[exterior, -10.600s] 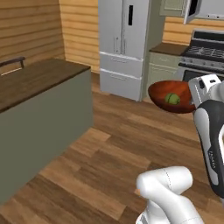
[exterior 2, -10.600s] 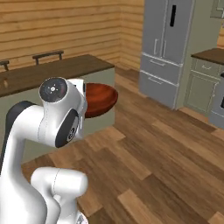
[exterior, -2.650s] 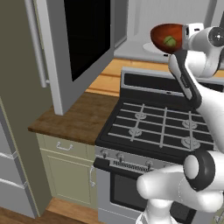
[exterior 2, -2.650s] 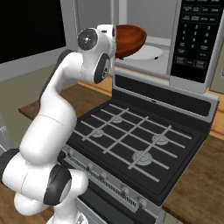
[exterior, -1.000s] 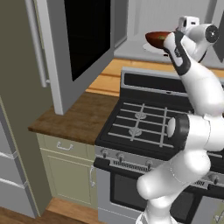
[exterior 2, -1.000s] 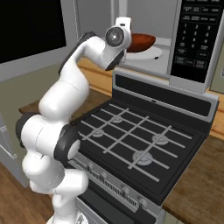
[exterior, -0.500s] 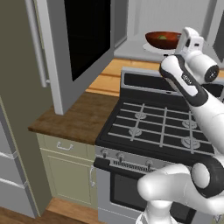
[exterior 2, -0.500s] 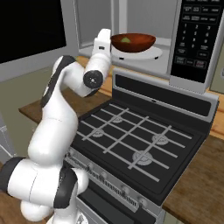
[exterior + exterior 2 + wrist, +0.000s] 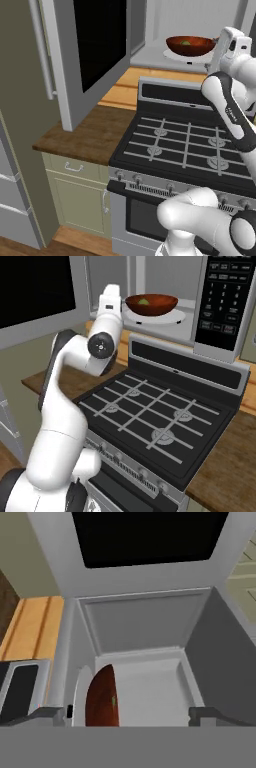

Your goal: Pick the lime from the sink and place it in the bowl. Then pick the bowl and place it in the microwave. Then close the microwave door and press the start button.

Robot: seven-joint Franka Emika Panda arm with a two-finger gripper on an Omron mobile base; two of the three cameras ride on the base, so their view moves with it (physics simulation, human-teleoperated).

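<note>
Reddish-brown bowl point(image 9: 151, 304) sits centred on turntable point(image 9: 176, 316), walls well apart; gripper point(image 9: 128, 713) fingers spread, empty; microwave door point(image 9: 92, 50) open.

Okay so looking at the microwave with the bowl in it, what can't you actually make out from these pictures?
- Lime: a small green patch above the bowl rim in both base views; the bowl wall hides the rest.
- Keypad on the microwave: right base view, labels too small to read, so the start button can't be picked out.
- Microwave door: left base view, top cut off by the picture's edge.
- Pincer: hand view, fingers wide apart.
</note>
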